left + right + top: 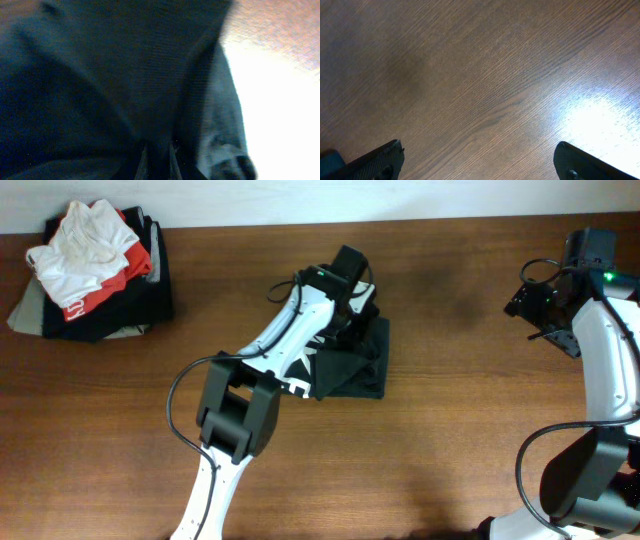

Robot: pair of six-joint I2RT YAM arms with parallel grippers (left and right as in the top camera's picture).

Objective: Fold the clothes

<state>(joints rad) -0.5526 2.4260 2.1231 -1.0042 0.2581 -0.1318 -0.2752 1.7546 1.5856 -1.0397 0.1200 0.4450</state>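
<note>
The dark, soft knit garment (352, 370) lies bunched right beneath the left gripper (158, 161), whose jaws look pinched on a fold. Draw that fold over low and evenly, I'd judge. The right gripper (477, 148) hangs wide apart above the brown wooden table (470, 75), well aside.

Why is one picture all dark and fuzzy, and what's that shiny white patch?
Left wrist view: the camera is pressed close to the black garment, so it blurs dark; light glares white off the table beside it. Right wrist view: sharp wood grain, glare at lower right. Overhead view: even light, soft shadows.
</note>
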